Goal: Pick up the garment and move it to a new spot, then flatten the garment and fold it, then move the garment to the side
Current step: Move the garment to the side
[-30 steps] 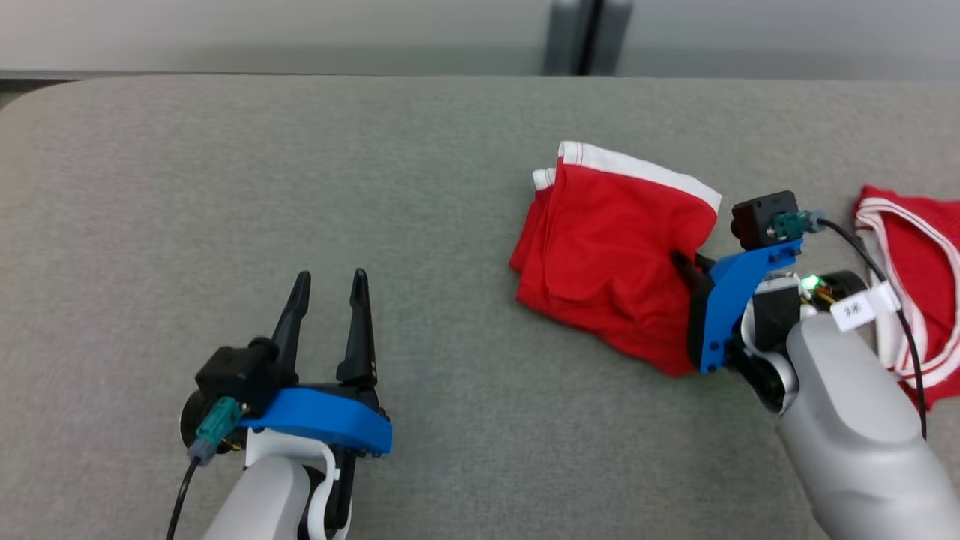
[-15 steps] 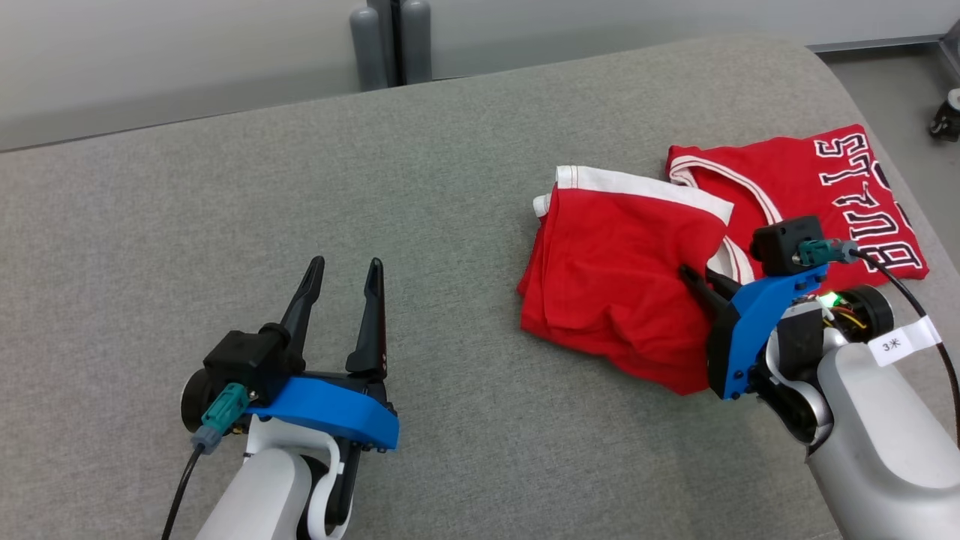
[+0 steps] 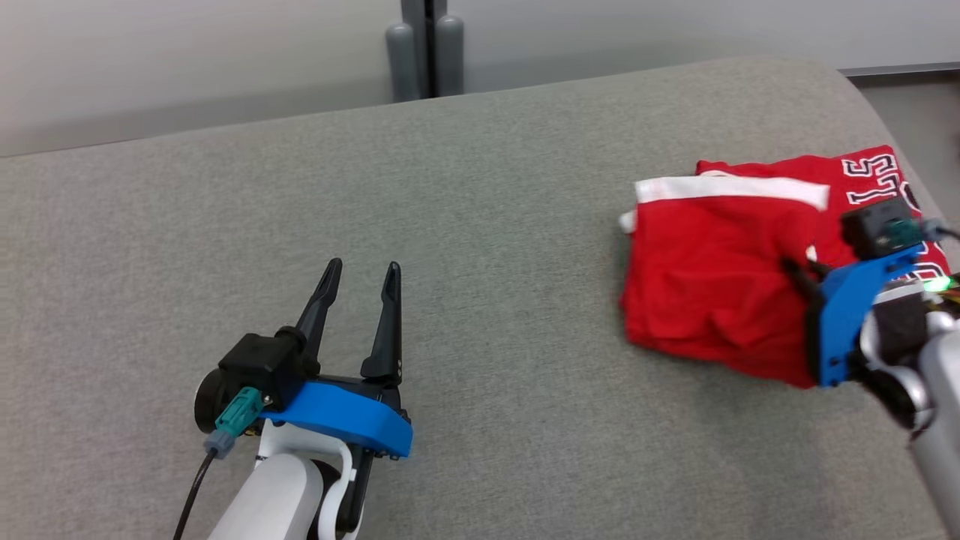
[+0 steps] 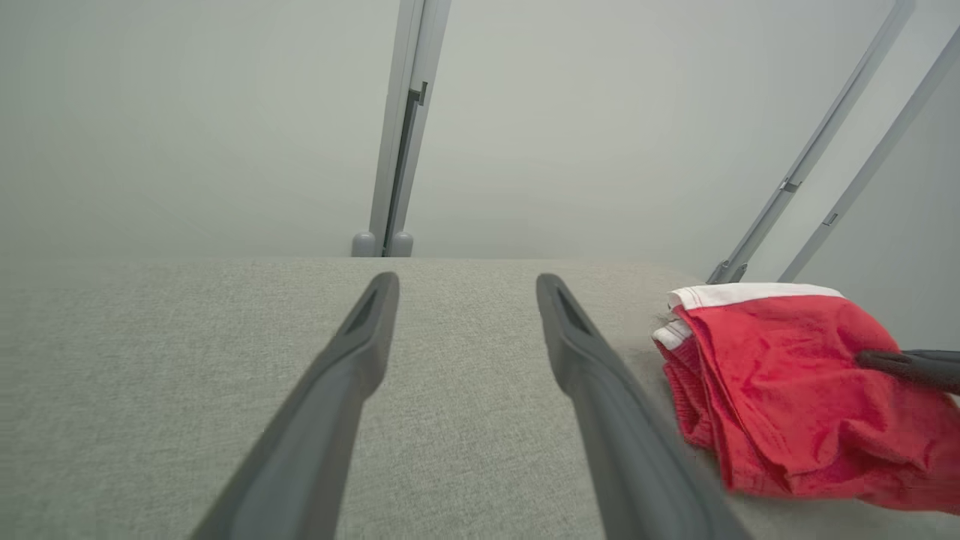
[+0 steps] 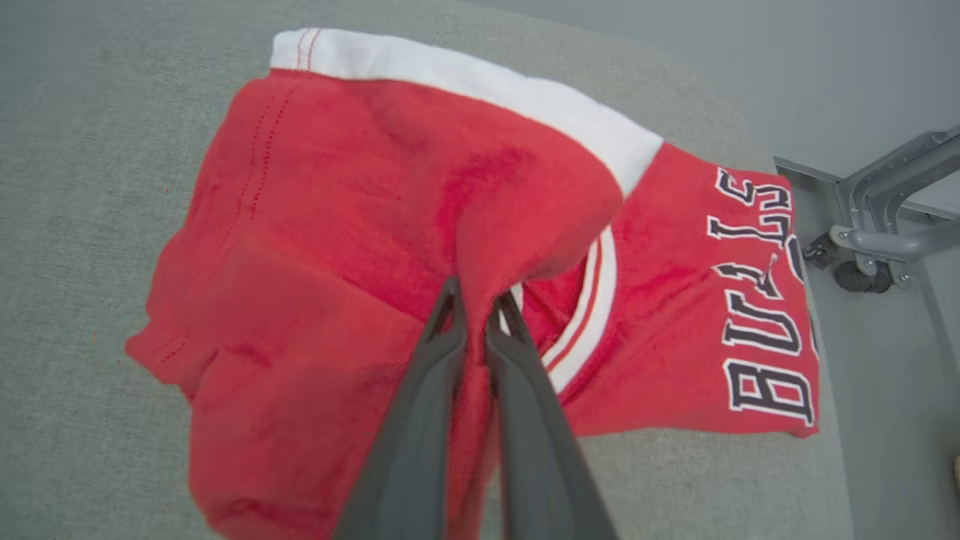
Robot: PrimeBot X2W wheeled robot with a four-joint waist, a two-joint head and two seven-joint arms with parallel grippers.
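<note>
Grey cushion [image 3: 480, 187], wrist close-up, right end effector [image 5: 478, 294] pinching red garment [image 5: 337, 187]

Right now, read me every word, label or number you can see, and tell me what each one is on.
"BULLS": black letters edged in white on the red jersey, running sideways in the right wrist view.
In the head view the same lettering is partly hidden and too blurred to read.
The shorts carry no text that I can see.
Nothing else is readable.

jersey [image 5: 675, 300] half under shorts [image 5: 337, 225], right forearm [image 3: 941, 450] cropped
</note>
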